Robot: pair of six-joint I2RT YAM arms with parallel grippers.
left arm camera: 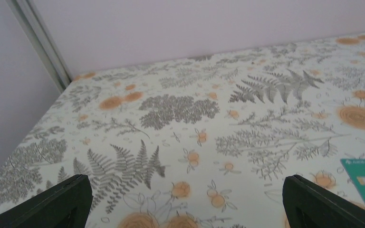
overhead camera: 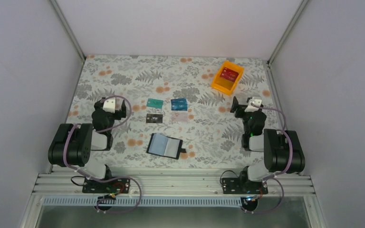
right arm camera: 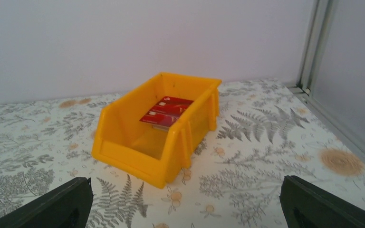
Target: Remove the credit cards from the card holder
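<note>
Apparently the emptying step is finished, or nearly so. The card holder (overhead camera: 164, 145) lies open and flat on the floral tablecloth (overhead camera: 123, 76), near the front edge between the two arm bases. From it, at about twelve o'clock, five cards sit in a two-by-two block, the two blue ones overlapping: the teal-green card (overhead camera: 155, 102) and blue cards (overhead camera: 178, 103) farther off, the black card (overhead camera: 155, 118) and pale pink card (overhead camera: 179, 117) nearer. The sleeves show bluish-grey and look bare, though the overhead view is too small to be certain.

The left gripper (left arm camera: 184, 199) and right gripper (right arm camera: 185, 199) each stand with jaws spread wide and nothing between them, off at ten and two o'clock from the holder. At one o'clock, well apart, an orange bin (overhead camera: 217, 84) holds overlapping red cards (overhead camera: 229, 74).

If a card is tucked in a sleeve, the next move calls for pinning the holder with one arm and pinching the card's exposed edge with the other.
</note>
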